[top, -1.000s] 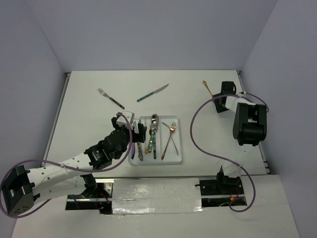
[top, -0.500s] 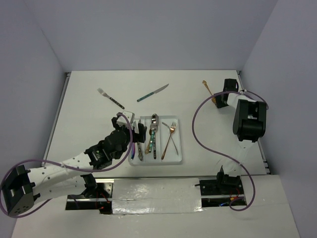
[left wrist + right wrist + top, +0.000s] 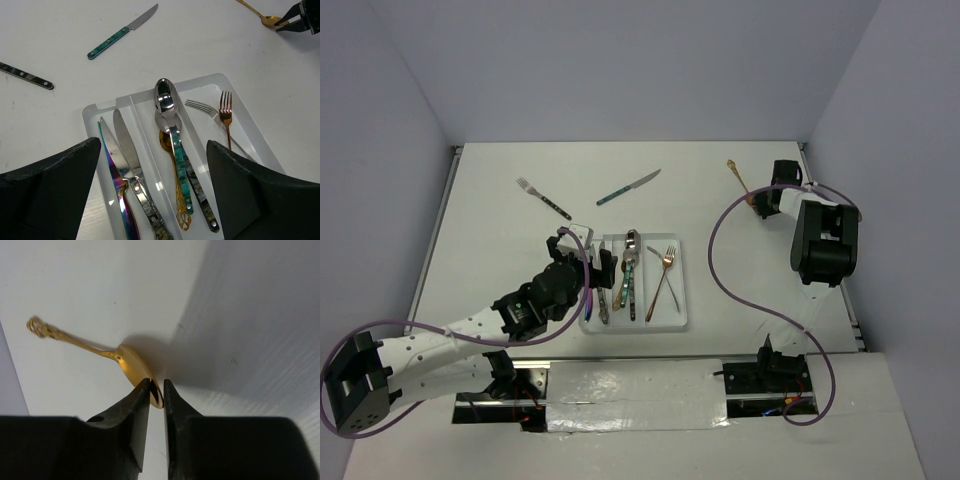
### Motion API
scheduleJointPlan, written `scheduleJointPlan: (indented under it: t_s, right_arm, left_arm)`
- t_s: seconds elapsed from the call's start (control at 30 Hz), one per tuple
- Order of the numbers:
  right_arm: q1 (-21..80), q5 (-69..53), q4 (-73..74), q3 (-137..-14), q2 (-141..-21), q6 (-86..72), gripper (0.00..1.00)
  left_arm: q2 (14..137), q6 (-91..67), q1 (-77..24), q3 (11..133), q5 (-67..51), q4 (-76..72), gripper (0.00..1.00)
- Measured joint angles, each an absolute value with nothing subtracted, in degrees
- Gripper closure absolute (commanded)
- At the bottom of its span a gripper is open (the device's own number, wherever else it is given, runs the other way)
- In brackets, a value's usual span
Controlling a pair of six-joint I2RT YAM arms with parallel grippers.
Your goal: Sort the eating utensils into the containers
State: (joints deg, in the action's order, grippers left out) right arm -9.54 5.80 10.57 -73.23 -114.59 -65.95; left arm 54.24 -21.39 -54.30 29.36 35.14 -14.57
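White desk [image 3: 500,260], lavender walls. Gold spoon [image 3: 126,361] near far right desk edge, bowl tip clamped between right claw [image 3: 156,394] fingers. White tray [image 3: 89,116] mid-desk: knives in left compartment, spoons middle, forks right. Left claw [image 3: 155,175] spread wide above tray. Teal-handled knife [image 3: 628,187] and dark-handled fork [image 3: 543,198] loose beyond tray.

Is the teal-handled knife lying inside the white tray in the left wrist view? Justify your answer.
No, the teal-handled knife lies on the bare table beyond the white tray, well clear of its rim.
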Motion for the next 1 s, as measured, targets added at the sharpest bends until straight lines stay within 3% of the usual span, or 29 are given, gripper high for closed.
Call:
scheduleJointPlan:
  t_s: [0.03,0.1,0.43,1.0]
  right_arm:
    - [-9.54,5.76,10.35,-72.99,-114.59,-65.89,0.91]
    - [-9.65,5.23,8.88,-72.6,-114.5,-66.17,1.0]
    - [-10.46,1.39,3.14,-70.37,-109.23,-52.62,1.0]
    - [-8.97,-36.91,0.97,-75.72,-91.53,-20.47,1.0]
  left_arm:
    - [54.24,-21.39,-54.3,29.36,35.05,-14.55,0.0]
    - [54.24,-21.39,-54.3,29.36,34.96,-14.55,0.01]
    - [53.34,-21.39,-54.3,29.36,34.22,-14.74,0.01]
    - [51.92,-21.47,-54.3,29.65,32.75,-14.52,0.01]
